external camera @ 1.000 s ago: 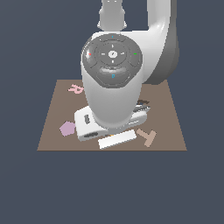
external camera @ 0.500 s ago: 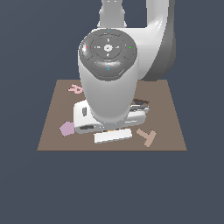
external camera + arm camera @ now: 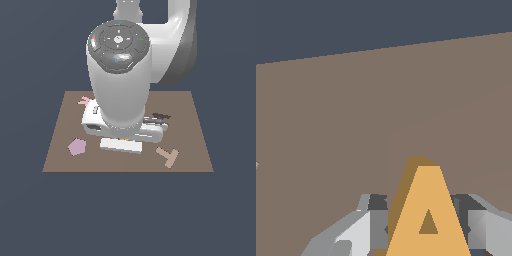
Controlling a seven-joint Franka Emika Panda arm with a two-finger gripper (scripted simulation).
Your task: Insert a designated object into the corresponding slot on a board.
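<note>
In the wrist view the orange-yellow letter A (image 3: 426, 220) stands upright between my gripper's (image 3: 423, 222) grey fingers (image 3: 375, 220), which press against it from both sides. It hangs over a plain brown surface, which is the board. No A-shaped slot shows in the wrist view. In the exterior view the arm (image 3: 120, 85) covers the middle of the brown surface (image 3: 192, 120) and hides most of the A. A small dark patch (image 3: 160, 116) peeks out beside the arm; I cannot tell whether it is the slot.
A tan letter T (image 3: 168, 156) lies near the front on the exterior view's right. A pink pentagon (image 3: 77, 146) lies at the front left, and a pink letter R (image 3: 84, 100) at the back left, partly behind the arm. The white hand body (image 3: 121, 145) hangs low at the front.
The arm's upper link and white hand have shifted toward the back of the surface and a little to the exterior view's left. The loose pieces have not moved.
</note>
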